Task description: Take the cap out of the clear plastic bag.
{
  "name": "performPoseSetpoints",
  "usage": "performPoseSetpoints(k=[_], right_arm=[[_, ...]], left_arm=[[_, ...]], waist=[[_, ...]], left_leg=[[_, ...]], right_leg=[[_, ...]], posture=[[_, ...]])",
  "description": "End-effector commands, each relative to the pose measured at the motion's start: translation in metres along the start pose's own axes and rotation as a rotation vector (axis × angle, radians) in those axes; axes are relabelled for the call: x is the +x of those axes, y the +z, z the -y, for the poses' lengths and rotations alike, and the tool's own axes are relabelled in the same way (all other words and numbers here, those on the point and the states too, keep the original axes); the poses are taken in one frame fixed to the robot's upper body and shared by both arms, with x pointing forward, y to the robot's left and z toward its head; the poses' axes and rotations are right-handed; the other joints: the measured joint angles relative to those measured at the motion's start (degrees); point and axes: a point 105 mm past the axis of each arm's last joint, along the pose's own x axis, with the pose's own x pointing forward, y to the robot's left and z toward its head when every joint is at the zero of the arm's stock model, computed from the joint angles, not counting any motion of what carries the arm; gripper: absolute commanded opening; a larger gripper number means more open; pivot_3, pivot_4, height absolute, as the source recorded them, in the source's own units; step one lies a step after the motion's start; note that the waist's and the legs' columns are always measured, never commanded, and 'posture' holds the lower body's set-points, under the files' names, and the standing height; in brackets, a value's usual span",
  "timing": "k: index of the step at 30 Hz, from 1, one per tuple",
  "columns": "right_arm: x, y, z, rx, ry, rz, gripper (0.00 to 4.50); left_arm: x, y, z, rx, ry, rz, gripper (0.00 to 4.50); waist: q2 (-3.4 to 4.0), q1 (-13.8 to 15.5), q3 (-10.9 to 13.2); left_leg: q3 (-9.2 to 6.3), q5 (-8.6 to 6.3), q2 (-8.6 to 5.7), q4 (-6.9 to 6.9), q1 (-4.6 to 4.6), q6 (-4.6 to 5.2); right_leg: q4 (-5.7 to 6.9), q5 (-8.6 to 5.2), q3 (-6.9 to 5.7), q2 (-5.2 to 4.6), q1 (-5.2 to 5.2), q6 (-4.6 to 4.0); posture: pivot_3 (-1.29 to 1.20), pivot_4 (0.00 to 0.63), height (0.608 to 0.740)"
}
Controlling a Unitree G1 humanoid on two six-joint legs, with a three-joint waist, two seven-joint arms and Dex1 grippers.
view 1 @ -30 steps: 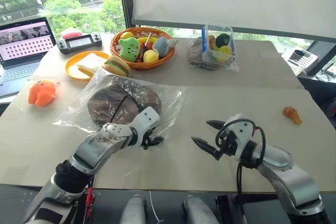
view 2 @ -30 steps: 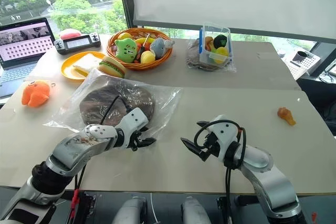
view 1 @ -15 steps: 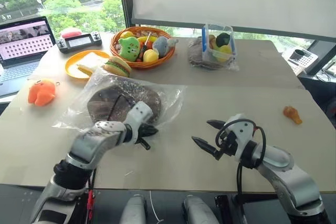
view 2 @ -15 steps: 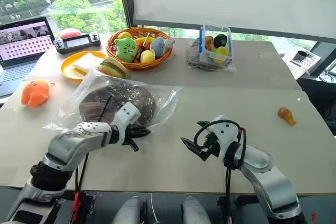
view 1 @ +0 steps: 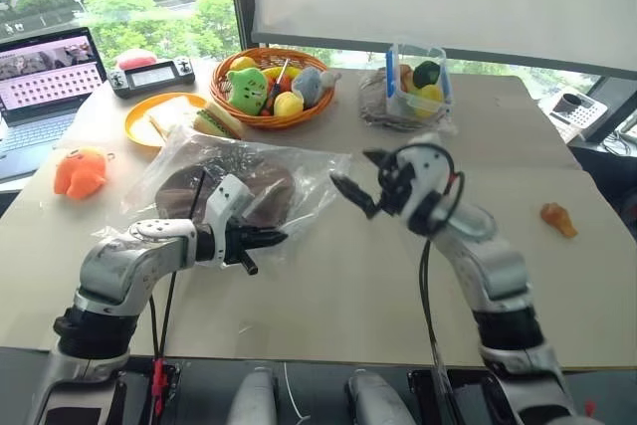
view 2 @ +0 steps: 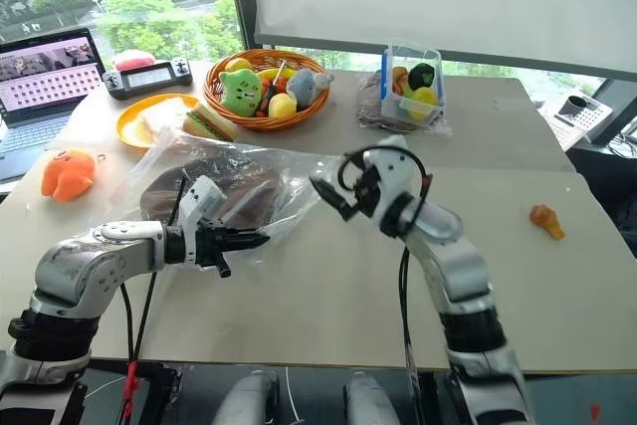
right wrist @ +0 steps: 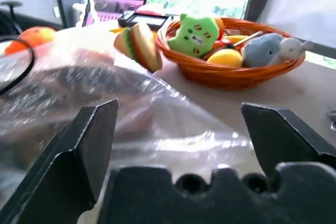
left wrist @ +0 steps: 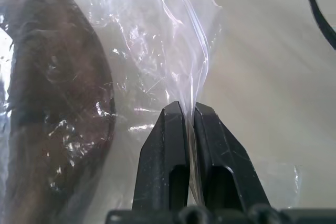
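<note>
The clear plastic bag (view 1: 304, 174) lies on the table with the dark brown cap (view 1: 234, 191) inside it. My left gripper (view 1: 269, 238) is shut on the bag's near edge; in the left wrist view its fingertips (left wrist: 173, 124) pinch the thin film (left wrist: 163, 35), with the cap (left wrist: 47, 103) beside them. The pinched edge is raised off the table. My right gripper (view 1: 360, 176) hangs open in the air at the bag's right edge, nothing between its fingers. The right wrist view looks between its fingers (right wrist: 89, 145) at the bag (right wrist: 157, 124).
Behind the bag stand an orange basket (view 1: 309, 111) of plush toys, a toy hamburger (view 1: 221, 121) by an orange plate (view 1: 139, 118), and a clear box of fruit (view 1: 418, 82). An orange plush (view 1: 80, 171) and a laptop (view 1: 45, 77) are on the left, a small orange toy (view 1: 557, 218) on the right.
My left gripper shut on the bag's near edge and lifted it a little. My right arm rose and swung forward and left to the bag's right edge, still open.
</note>
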Motion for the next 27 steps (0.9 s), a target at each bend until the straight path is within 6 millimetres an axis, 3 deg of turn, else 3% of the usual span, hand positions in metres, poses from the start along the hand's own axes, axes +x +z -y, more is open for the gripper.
performPoseSetpoints(k=[1, 7, 12, 15, 21, 23, 27], right_arm=[[0.006, -0.010, 0.003, -0.046, 0.013, -0.005, 4.50], [-0.012, -0.024, 0.032, -0.076, -0.079, -0.040, 4.50], [-0.028, -0.022, 0.055, -0.065, -0.179, -0.027, 4.50], [-0.027, -0.030, 0.051, -0.093, -0.165, -0.063, 4.50], [-0.007, -0.036, 0.020, -0.084, -0.083, -0.067, 4.50], [0.000, -0.040, 0.007, -0.087, -0.047, -0.076, 4.50], [0.006, -0.041, -0.001, -0.084, -0.036, -0.074, 4.50]], left_arm=[[-0.006, 0.018, 0.009, 0.032, -0.032, 0.091, 0.28], [-0.017, 0.017, 0.003, 0.028, -0.010, 0.092, 0.28], [-0.020, 0.013, 0.004, 0.027, -0.002, 0.081, 0.28], [-0.019, 0.014, 0.006, 0.025, -0.007, 0.085, 0.28], [-0.016, 0.018, 0.007, 0.025, -0.017, 0.103, 0.28], [-0.015, 0.025, 0.008, 0.022, -0.020, 0.143, 0.28], [-0.016, 0.038, 0.009, 0.008, -0.027, 0.210, 0.28]], waist=[[0.01, 0.02, 0.01], [0.07, -0.31, 0.06], [0.09, -0.35, 0.07], [0.09, -0.53, 0.08], [0.11, -1.03, 0.08], [0.11, -1.08, 0.09], [0.11, -0.97, 0.09]], left_leg=[[0.00, 0.00, -0.03, 0.00, -0.07, 0.00], [-0.01, 0.00, -0.02, 0.00, -0.24, -0.01], [-0.01, 0.00, -0.03, 0.04, -0.22, -0.01], [-0.01, 0.02, -0.02, 0.05, -0.20, -0.03], [-0.01, 0.02, 0.01, 0.02, -0.19, -0.03], [-0.01, 0.02, 0.01, 0.03, -0.19, -0.03], [-0.02, 0.02, 0.00, 0.05, -0.20, -0.03]], right_leg=[[-0.02, 0.00, 0.00, -0.04, -0.04, 0.00], [0.08, 0.01, -0.02, -0.05, -0.25, -0.01], [0.08, 0.03, -0.02, -0.05, -0.21, -0.02], [0.09, 0.06, -0.01, -0.02, -0.21, -0.03], [0.09, 0.07, 0.01, 0.02, -0.23, -0.04], [0.09, 0.07, 0.01, 0.01, -0.22, -0.04], [0.09, 0.07, -0.01, -0.01, -0.20, -0.03]], posture=[[0.00, 0.150, 0.740], [0.00, 0.150, 0.740], [0.00, 0.150, 0.740], [0.00, 0.150, 0.740], [0.00, 0.150, 0.740], [0.00, 0.150, 0.740], [0.00, 0.150, 0.740]])
